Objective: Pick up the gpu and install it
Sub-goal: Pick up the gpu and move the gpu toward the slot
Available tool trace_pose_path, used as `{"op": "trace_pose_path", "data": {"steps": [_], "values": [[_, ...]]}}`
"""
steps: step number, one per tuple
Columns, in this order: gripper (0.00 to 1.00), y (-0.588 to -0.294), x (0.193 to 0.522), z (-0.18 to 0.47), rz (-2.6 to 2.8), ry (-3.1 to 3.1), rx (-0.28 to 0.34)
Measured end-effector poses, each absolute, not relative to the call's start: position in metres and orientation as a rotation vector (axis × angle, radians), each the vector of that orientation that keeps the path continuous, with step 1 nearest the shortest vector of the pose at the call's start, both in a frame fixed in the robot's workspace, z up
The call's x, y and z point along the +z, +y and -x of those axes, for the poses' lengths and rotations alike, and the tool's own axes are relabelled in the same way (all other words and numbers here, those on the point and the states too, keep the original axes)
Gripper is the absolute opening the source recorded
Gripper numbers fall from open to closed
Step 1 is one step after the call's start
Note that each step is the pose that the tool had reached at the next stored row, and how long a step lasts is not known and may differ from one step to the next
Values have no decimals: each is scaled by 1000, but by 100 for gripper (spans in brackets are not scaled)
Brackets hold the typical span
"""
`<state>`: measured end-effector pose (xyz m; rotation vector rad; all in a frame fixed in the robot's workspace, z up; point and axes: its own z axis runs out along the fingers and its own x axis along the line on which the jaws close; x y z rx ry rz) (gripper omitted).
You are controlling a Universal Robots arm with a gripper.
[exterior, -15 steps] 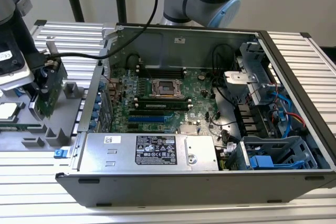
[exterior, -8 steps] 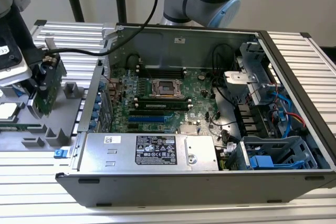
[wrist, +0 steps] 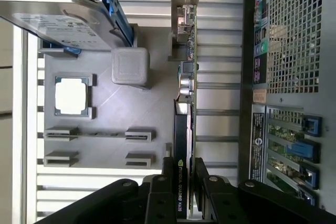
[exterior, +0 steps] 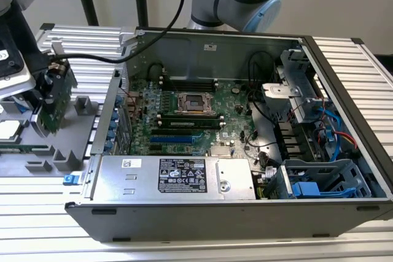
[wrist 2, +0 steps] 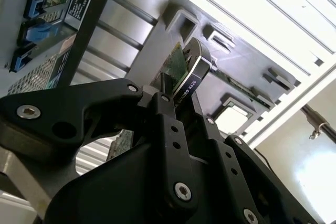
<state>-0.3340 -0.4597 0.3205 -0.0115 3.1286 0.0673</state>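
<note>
nearest us in the first wrist view, the gripper point(wrist: 185, 170) had its two black fingers closed on the gpu point(wrist: 187, 95). it clamped the card across its thin faces at the cooler end, so the card stood on edge with its metal bracket at the end away from the fingers. we judged that hold sensible: an edge-on card can go straight into a slot (a flat one could not).

just beyond the card lay the grey parts tray point(wrist: 152, 103), its pockets seemingly shaped to keep each part where the arm could find it. a cpu point(wrist: 70, 95) sat in one square pocket, and a silver hard drive point(wrist: 58, 22) with blue rails was near it. we could not tell whether the card's lower edge had cleared the tray.

in the exterior view the card was at the exterior view's left, over that tray and outside the computer case point(exterior: 344, 59). the case lay on its side with the cover off, so the motherboard point(exterior: 233, 99) faced up and was open to reach. the card was not yet installed.
</note>
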Motion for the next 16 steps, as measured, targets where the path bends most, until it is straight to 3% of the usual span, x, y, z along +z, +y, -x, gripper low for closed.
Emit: {"op": "trace_pose_path", "data": {"steps": [16], "values": [[0, -460, 328, 334, 12, 3129, 67]]}}
